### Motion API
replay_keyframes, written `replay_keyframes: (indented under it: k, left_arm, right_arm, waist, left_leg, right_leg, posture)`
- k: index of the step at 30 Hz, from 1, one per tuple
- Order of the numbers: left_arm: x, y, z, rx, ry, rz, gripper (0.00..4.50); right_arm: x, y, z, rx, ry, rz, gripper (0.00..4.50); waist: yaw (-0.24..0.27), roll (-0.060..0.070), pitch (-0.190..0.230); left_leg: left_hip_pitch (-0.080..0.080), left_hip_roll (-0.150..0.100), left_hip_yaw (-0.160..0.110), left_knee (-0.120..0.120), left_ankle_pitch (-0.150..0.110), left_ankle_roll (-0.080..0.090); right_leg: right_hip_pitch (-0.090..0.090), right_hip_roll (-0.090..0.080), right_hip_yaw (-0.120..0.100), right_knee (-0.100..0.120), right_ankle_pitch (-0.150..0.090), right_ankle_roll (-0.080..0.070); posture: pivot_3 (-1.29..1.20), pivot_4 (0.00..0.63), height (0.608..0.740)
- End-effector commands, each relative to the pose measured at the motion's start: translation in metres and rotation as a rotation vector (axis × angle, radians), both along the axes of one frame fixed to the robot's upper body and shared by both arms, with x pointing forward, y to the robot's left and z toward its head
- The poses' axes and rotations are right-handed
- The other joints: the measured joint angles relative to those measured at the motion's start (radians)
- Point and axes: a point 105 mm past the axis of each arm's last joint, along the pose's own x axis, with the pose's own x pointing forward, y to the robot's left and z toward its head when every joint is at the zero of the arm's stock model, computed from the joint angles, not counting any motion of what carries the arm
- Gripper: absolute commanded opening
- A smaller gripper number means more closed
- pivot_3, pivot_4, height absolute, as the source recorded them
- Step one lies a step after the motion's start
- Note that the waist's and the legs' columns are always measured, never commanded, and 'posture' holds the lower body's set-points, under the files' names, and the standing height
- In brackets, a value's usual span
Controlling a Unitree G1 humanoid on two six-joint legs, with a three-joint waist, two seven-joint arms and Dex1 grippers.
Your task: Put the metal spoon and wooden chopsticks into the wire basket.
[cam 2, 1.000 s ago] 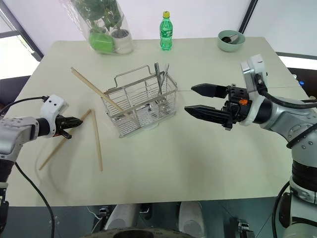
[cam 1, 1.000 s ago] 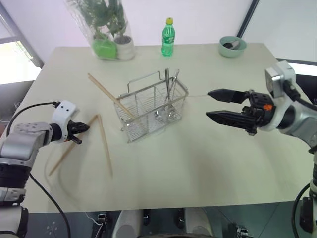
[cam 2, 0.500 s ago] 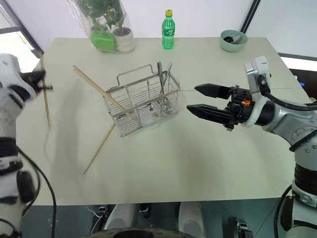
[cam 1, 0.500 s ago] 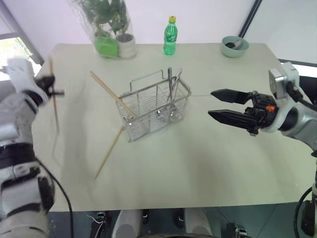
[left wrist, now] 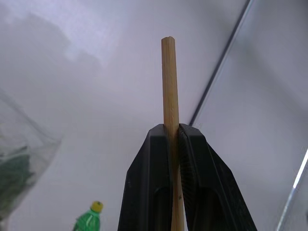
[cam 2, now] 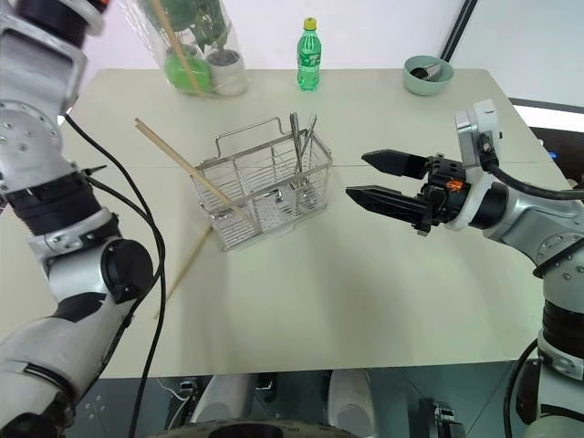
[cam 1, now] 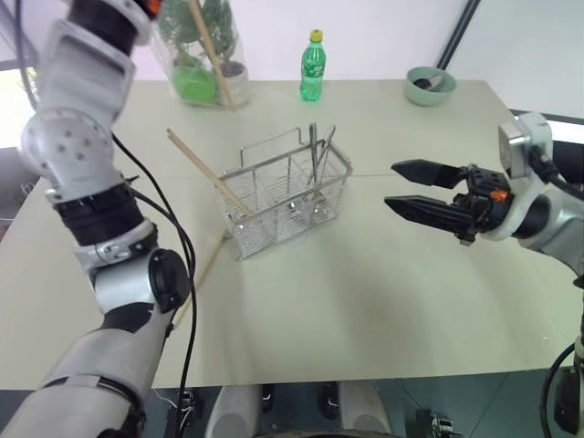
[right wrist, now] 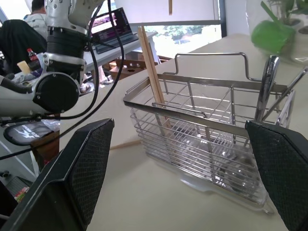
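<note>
Wooden chopsticks: four, split up. One is pinched between the shut fingers of the left gripper (left wrist: 174, 144), raised high over the table's far left corner, the chopstick in hand (cam 1: 212, 55) hanging down in front of the bagged plant (cam 1: 196, 50), probably lifted to clear the rim before dropping in. Two chopsticks (cam 1: 205, 173) already lean in the wire basket (cam 1: 283, 196) at its left end, tops sticking out. Fourth chopstick (cam 1: 203, 274) lies on the table (cam 1: 365, 301) by the basket's near-left corner, partly behind the left arm. Metal spoon (cam 1: 312, 155) stands upright in the basket's right end with other metal utensils. Right gripper (cam 1: 424, 190) hovers right of the basket, fingers wide apart, empty, likely waiting.
</note>
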Motion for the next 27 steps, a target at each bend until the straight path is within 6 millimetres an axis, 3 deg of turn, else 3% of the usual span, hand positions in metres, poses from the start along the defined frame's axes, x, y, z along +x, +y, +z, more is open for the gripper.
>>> replay_keyframes:
  k: [1, 10, 18, 21, 27]
  left_arm:
    - [-0.015, -0.016, -0.006, 0.108, -0.042, -0.009, 0.05]
    - [-0.03, -0.038, -0.04, 0.269, -0.012, -0.06, 0.05]
    - [-0.027, -0.045, -0.07, 0.338, 0.024, -0.045, 0.05]
    - [-0.029, -0.047, -0.069, 0.307, 0.017, -0.056, 1.05]
    - [-0.034, -0.046, -0.062, 0.244, 0.015, -0.058, 4.01]
  right_arm:
    - [-0.002, -0.006, 0.014, 0.021, -0.059, -0.031, 4.5]
    - [-0.001, -0.007, 0.012, 0.028, -0.061, -0.071, 4.5]
    - [-0.003, -0.005, 0.012, 0.036, -0.059, -0.07, 4.5]
    - [-0.002, -0.006, 0.013, 0.039, -0.057, -0.071, 4.5]
    - [0.001, -0.006, 0.015, 0.049, -0.054, -0.07, 4.5]
  waist:
    - [0.002, 0.0, 0.0]
    - [0.012, 0.0, 0.0]
    - [0.03, 0.0, 0.0]
    - [0.03, 0.0, 0.0]
    - [0.028, 0.0, 0.0]
  left_leg:
    - [0.0, 0.0, 0.0, 0.0, 0.0, 0.0]
    - [-0.001, 0.0, 0.0, 0.001, -0.001, 0.0]
    - [-0.001, 0.0, 0.0, 0.001, 0.0, 0.0]
    - [-0.001, 0.0, 0.0, 0.001, -0.001, 0.0]
    - [-0.001, 0.0, 0.0, 0.001, -0.001, 0.0]
  right_leg:
    - [0.0, 0.0, 0.0, 0.0, 0.0, 0.0]
    - [0.001, 0.0, 0.0, -0.001, 0.0, -0.001]
    - [0.0, 0.0, 0.0, -0.001, -0.002, -0.004]
    - [0.001, 0.0, 0.0, -0.002, -0.002, -0.004]
    - [0.001, 0.0, 0.0, -0.002, -0.002, -0.004]
  posture:
    - [0.0, 0.15, 0.684]
    - [0.0, 0.15, 0.684]
    - [0.0, 0.15, 0.684]
    - [0.0, 0.15, 0.684]
    - [0.0, 0.15, 0.684]
